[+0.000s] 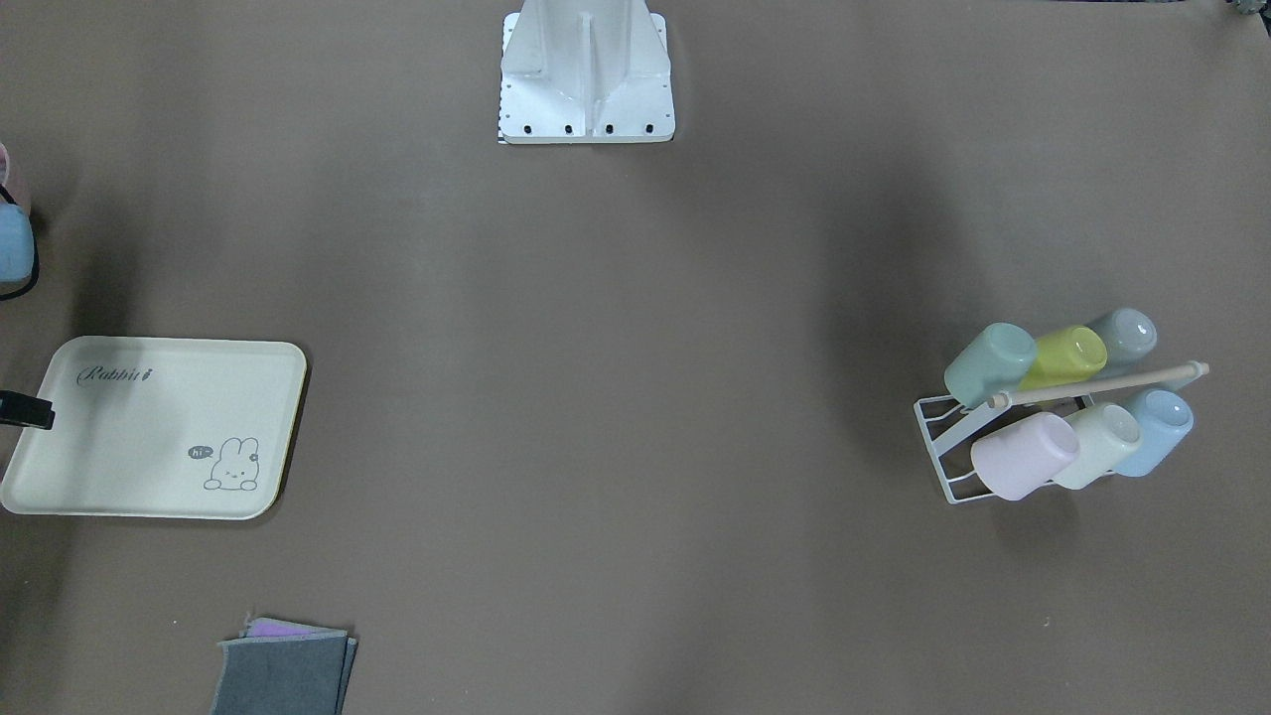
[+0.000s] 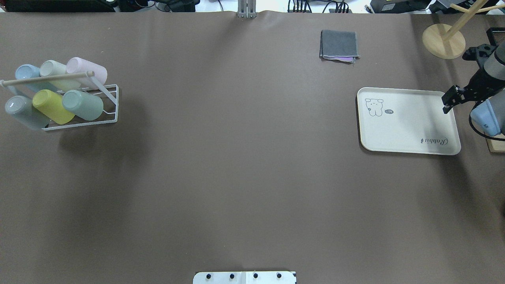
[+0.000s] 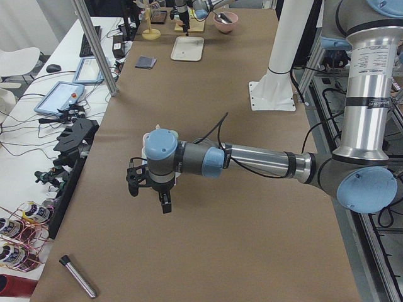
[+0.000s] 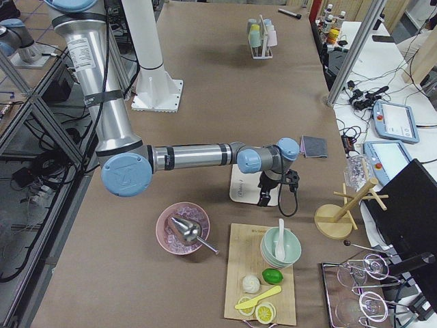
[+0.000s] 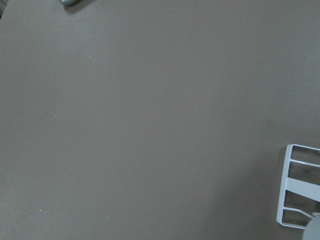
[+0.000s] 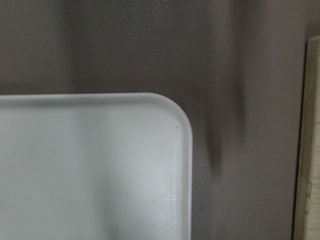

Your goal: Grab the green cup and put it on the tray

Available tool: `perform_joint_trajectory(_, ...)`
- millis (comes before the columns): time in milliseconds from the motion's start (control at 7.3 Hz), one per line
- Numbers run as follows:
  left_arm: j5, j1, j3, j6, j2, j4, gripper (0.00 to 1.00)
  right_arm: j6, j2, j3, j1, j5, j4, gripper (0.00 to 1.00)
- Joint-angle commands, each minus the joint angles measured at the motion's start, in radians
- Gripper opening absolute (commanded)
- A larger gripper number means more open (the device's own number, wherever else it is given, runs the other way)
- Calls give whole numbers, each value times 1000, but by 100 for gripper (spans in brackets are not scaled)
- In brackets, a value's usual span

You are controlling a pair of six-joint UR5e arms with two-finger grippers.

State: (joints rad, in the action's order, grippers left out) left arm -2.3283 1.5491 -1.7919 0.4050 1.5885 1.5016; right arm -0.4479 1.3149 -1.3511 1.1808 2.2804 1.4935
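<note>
The green cup [image 1: 988, 362] lies on its side in a white wire rack [image 1: 938, 437], at the end of one row beside a lime cup; it also shows in the overhead view [image 2: 83, 104]. The cream tray [image 2: 406, 126] with its bunny drawing sits far across the table and is bare [image 1: 149, 427]. My right gripper [image 2: 449, 103] hangs over the tray's outer edge; it is open. The right wrist view shows only a tray corner [image 6: 100, 165] and the edge of a wooden board. My left gripper [image 3: 148, 195] shows only in the left side view, above the table, and is open.
The rack holds several other pastel cups under a wooden bar [image 1: 1102, 382]. A folded grey cloth [image 2: 339, 45] lies beyond the tray. A wooden stand [image 2: 444, 39] is at the far right corner. A cutting board with a bowl [image 4: 280, 246] lies beside the tray.
</note>
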Motion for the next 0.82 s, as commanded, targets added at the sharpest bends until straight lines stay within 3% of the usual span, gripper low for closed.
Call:
perform_joint_trajectory(0, 4, -82, -157, 0, 28, -104, 98, 1, 0, 39, -3, 7, -2, 94)
perform_joint_trajectory(411, 4, -237, -248, 1, 115, -103, 98, 1, -5, 41, -30, 4, -2, 79)
perform_joint_trajectory(548, 36, -329, -260, 0, 204, -101, 98, 1, -5, 40, -30, 4, -2, 68)
perform_joint_trajectory(685, 144, -409, -336, -61, 199, -96, 98, 1, -3, 41, -30, 4, -2, 60)
